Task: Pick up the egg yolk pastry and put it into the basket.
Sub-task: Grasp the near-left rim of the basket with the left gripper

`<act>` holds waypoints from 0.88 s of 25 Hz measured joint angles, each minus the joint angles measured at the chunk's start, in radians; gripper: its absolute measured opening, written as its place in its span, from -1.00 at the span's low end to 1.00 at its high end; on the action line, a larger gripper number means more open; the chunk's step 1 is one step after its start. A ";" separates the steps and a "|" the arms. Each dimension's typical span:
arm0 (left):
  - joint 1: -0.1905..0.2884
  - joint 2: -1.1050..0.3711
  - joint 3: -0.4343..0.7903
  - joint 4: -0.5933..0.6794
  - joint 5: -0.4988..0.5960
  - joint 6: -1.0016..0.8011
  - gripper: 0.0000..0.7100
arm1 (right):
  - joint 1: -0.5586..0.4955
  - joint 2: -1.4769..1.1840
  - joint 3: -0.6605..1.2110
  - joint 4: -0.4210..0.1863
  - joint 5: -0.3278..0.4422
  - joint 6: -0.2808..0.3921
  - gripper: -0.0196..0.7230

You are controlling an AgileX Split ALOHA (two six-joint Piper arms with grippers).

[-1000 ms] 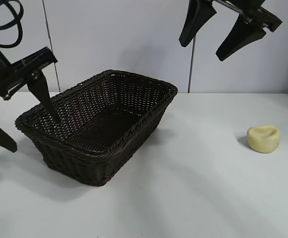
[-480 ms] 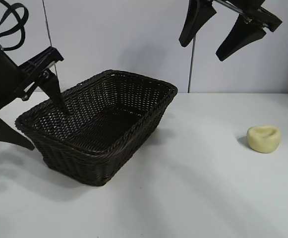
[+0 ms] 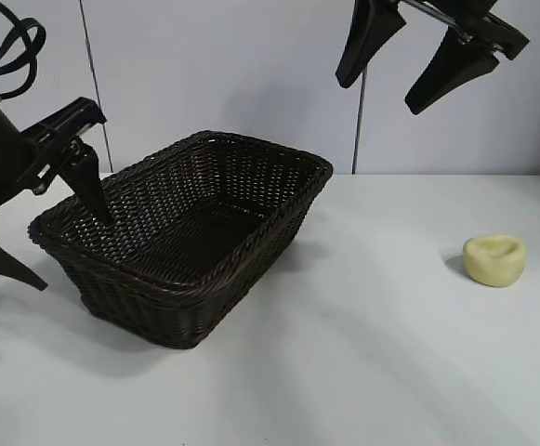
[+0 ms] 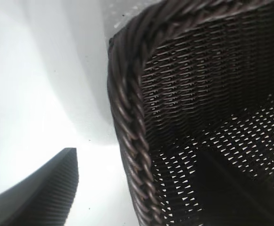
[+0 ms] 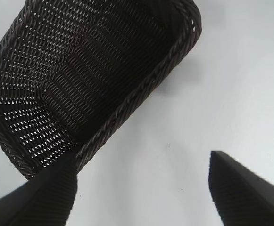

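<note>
The egg yolk pastry (image 3: 494, 259), a pale yellow lump with a dented top, lies alone on the white table at the right. The dark brown wicker basket (image 3: 158, 316) stands left of centre with nothing in it. My left gripper (image 3: 74, 255) is open and straddles the basket's left end. In the left wrist view one finger (image 4: 47, 193) is outside the braided rim (image 4: 127, 117) and the other finger (image 4: 231, 193) is inside. My right gripper (image 3: 376, 98) hangs open high above the table, between basket and pastry. The pastry does not show in either wrist view.
The white table (image 3: 372, 353) stretches bare between basket and pastry and along the front. A grey panelled wall (image 3: 232, 65) closes the back. The right wrist view looks down past the right gripper (image 5: 142, 154) on the basket (image 5: 127, 106) and bare tabletop.
The left arm swung up and right along the basket's left end, then dropped back a little to the left. The right arm, the basket and the pastry have stayed put.
</note>
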 joint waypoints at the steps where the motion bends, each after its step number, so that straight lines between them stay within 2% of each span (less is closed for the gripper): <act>1: -0.001 0.000 0.000 0.028 -0.002 -0.041 0.43 | 0.000 0.000 0.000 0.000 0.000 0.000 0.56; 6: -0.001 0.000 0.000 0.136 -0.016 -0.131 0.43 | 0.000 0.000 0.000 0.000 0.000 0.000 0.56; 14: -0.006 0.071 0.000 0.147 -0.072 -0.144 0.43 | 0.000 0.000 0.000 0.000 -0.001 0.000 0.56; 20: -0.008 0.166 0.000 0.147 -0.198 -0.144 0.43 | 0.000 0.000 0.000 0.000 -0.001 0.000 0.56; 22: -0.008 0.176 0.000 0.147 -0.196 -0.144 0.32 | 0.000 0.000 0.000 0.000 -0.001 0.000 0.56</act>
